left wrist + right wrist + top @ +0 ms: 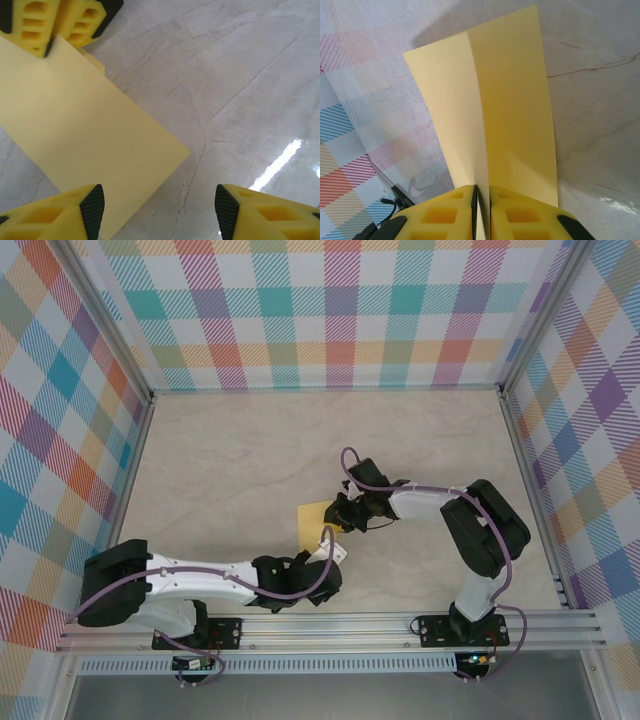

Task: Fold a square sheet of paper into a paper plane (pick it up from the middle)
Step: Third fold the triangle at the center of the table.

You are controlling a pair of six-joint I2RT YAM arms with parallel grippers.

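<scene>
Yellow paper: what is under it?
The pale marble table shows all around the yellow paper and runs beneath it. The patch directly below is covered, so anything there cannot be seen.

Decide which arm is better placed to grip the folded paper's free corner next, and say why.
Probably left. The left arm has its jaws open around the free corner of the folded paper; the right arm has its jaws shut on the opposite end, so it is busy holding.
</scene>
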